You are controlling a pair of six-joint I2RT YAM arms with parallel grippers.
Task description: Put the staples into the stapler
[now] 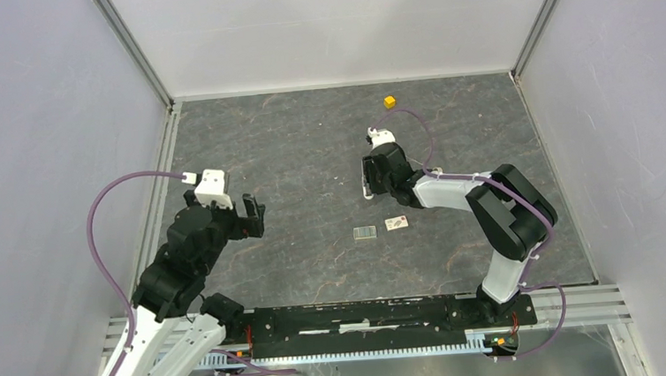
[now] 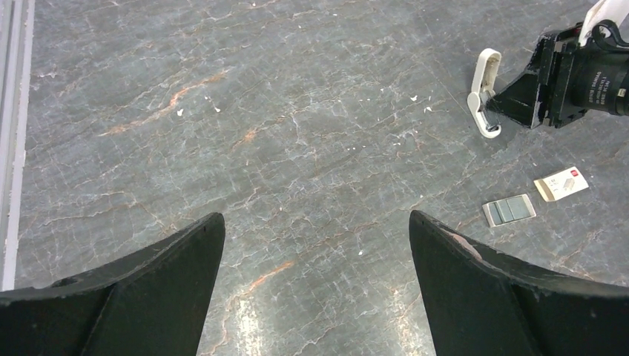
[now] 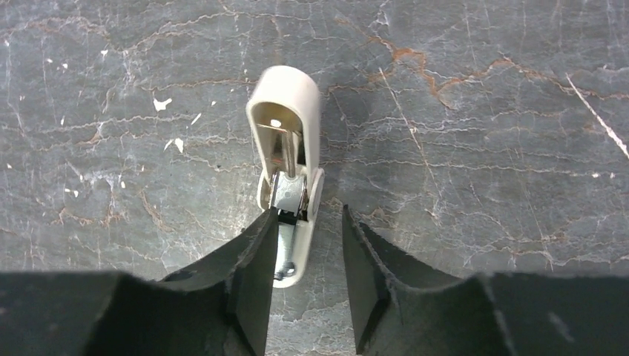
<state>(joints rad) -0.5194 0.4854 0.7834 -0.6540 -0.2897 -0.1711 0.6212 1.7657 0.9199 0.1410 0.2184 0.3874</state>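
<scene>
The white stapler (image 3: pixel 289 148) lies on the dark stone table, swung open, its metal channel showing. It also shows in the top view (image 1: pixel 368 188) and the left wrist view (image 2: pixel 483 93). My right gripper (image 3: pixel 310 222) is open and low over the stapler's near end; its left finger (image 3: pixel 256 252) overlaps the stapler's edge, the right finger stands apart from it. The staples (image 1: pixel 364 233), a small grey block with a pale rim (image 2: pixel 509 210), lie on the table nearer the arms. My left gripper (image 1: pixel 254 216) is open and empty (image 2: pixel 317 222), well left of both.
A pale card with dark marks (image 1: pixel 396 223) lies just right of the staples (image 2: pixel 561 183). A small yellow cube (image 1: pixel 389 102) sits near the back wall. White walls enclose the table on three sides.
</scene>
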